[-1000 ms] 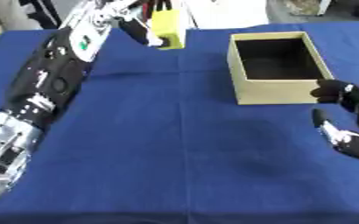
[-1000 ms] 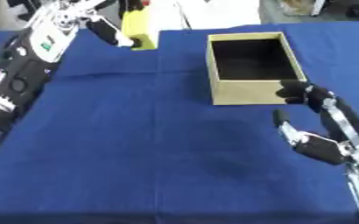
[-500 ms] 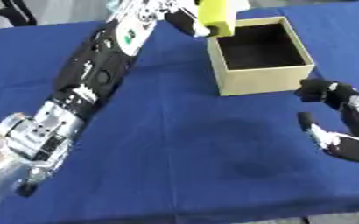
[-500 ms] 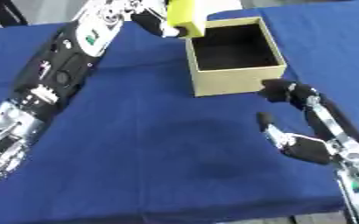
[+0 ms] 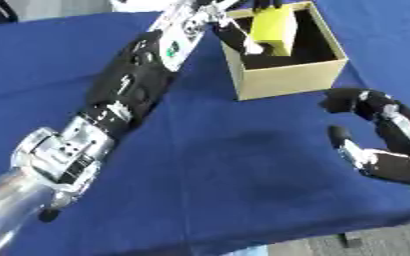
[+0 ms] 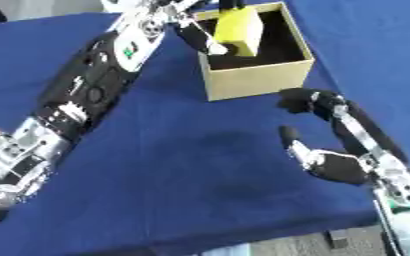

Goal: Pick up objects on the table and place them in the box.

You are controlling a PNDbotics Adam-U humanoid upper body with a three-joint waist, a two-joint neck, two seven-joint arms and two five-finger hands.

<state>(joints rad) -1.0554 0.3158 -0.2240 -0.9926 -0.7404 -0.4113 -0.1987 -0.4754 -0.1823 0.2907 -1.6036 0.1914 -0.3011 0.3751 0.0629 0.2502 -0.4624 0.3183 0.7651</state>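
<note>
the yellow block (image 5: 273, 31) is held pinched in the left hand (image 5: 236, 36), whose fingers are curled on it, and it hangs directly over the open cardboard box (image 5: 289, 76), with its lower end about level with the box's rim. the step in hand is judged to be the release into the box: it would best be done with the block lowered a little further inside the walls and kept clear of the near rim, so that it is not caught on the edge or tipped out when the fingers are opened. the right hand (image 6: 331, 162) is seen just before the box on the blue counter (image 5: 226, 165), its fingers apart and curved, holding nothing. compared with half a second ago, the block has been carried from beside the box's left wall to above its opening, and the whole scene has shifted in the picture, which is put down to the camera.
</note>
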